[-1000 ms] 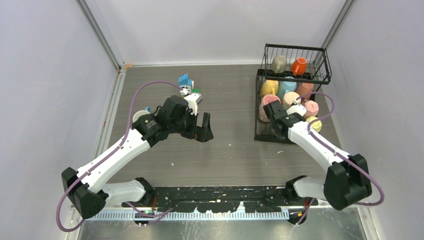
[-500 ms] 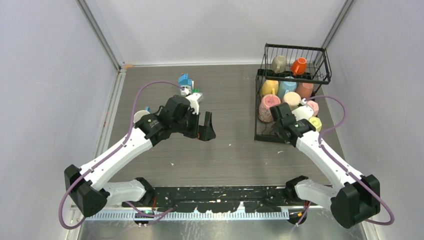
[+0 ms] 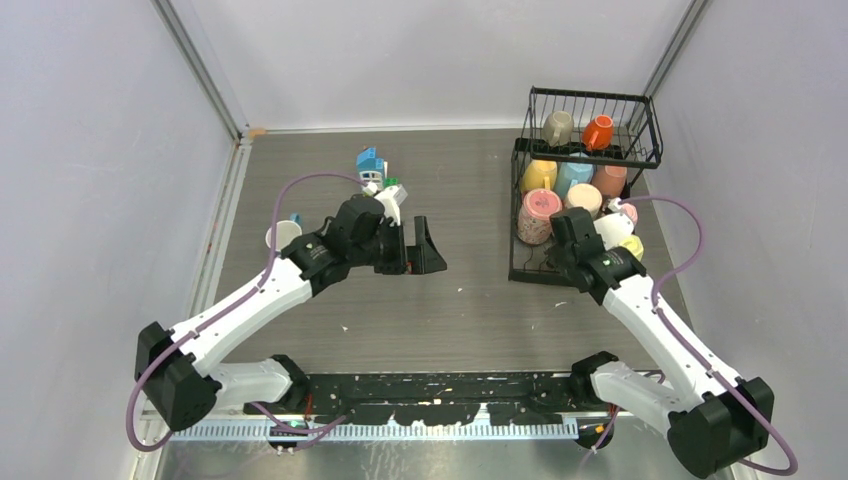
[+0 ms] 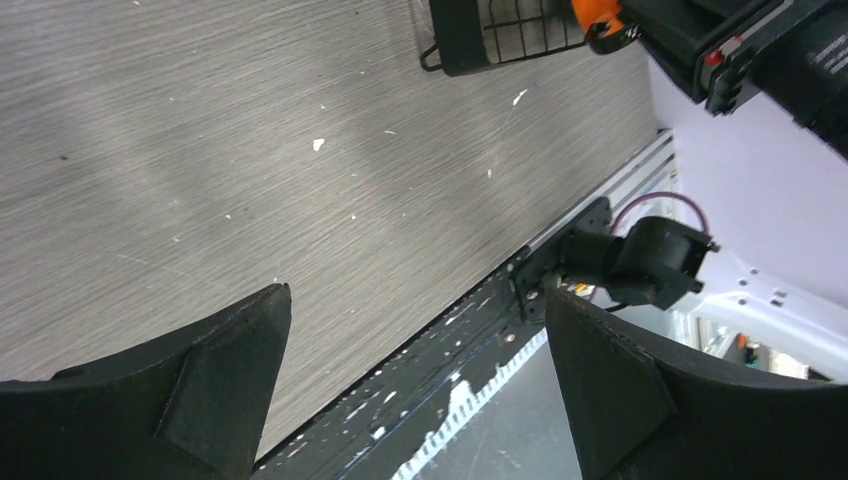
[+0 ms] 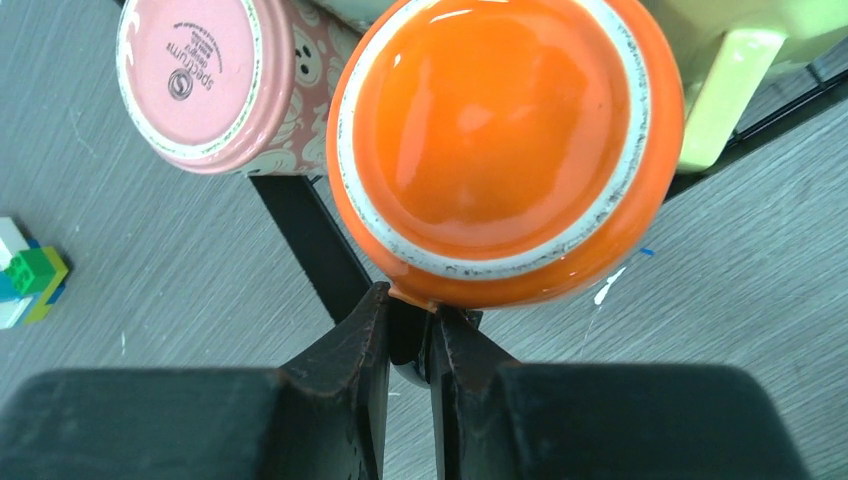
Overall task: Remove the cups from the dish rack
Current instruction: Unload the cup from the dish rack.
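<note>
The black wire dish rack (image 3: 513,200) stands at the back right, with several cups in it: grey (image 3: 558,127) and orange (image 3: 598,131) on the upper shelf, yellow (image 3: 539,175), light blue (image 3: 573,175) and pink (image 3: 538,215) below. My right gripper (image 3: 560,232) is at the rack's front. In the right wrist view this gripper (image 5: 410,305) is shut on the edge of an orange cup (image 5: 505,140), whose base faces the camera, beside the pink cup (image 5: 205,80). My left gripper (image 3: 425,248) hangs open and empty over mid-table (image 4: 415,295).
A white cup (image 3: 283,235) stands on the table at the left, by my left arm. A blue, white and green toy block house (image 3: 372,165) sits behind that arm. A pale yellow-green cup (image 5: 730,70) stands in the rack beyond the orange one. Walls close in on both sides.
My left gripper has drifted to the right, toward the table's middle. The right arm's elbow has swung out to the right and its gripper has risen slightly at the rack front.
</note>
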You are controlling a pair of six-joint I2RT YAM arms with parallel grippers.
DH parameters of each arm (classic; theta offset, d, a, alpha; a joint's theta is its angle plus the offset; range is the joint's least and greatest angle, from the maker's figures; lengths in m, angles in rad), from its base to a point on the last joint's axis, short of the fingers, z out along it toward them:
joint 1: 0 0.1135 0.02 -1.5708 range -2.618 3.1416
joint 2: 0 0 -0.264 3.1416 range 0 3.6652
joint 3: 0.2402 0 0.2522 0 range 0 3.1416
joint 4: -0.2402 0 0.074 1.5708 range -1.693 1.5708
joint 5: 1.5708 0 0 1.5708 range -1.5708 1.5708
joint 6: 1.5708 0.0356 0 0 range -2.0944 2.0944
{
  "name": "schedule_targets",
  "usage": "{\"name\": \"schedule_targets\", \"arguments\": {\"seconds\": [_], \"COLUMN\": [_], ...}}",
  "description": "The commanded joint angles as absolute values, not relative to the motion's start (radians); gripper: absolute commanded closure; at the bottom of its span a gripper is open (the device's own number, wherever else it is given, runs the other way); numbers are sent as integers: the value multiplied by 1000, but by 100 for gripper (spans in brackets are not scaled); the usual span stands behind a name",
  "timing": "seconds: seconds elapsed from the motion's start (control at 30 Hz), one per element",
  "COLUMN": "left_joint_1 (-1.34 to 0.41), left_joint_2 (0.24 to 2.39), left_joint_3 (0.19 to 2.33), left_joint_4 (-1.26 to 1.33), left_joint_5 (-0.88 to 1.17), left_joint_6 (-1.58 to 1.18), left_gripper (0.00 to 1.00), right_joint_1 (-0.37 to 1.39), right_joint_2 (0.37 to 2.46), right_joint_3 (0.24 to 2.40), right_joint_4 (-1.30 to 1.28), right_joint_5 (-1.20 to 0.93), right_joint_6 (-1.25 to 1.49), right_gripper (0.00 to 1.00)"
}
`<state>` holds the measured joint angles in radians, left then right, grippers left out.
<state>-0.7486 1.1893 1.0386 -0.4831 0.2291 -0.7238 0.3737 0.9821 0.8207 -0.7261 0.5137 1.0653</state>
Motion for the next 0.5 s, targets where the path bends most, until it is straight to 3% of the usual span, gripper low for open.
{"name": "schedule_targets", "arguments": {"seconds": [0.0,0.47], "left_joint_1": [-752,-676], "left_joint_2": [1186,1238], "left_joint_3": [1005,899], "left_joint_4": [-346,-91], "left_joint_5": [260,367], "left_joint_6": [-841,-1117], "left_gripper": [0,0], "right_joint_1": [380,425], "right_joint_2": [940,881], "right_joint_3": [871,926], "right_joint_4": [-658,-616], "right_joint_5": [469,270], "right_joint_6": [1075,1127], "right_gripper": [99,99]}}
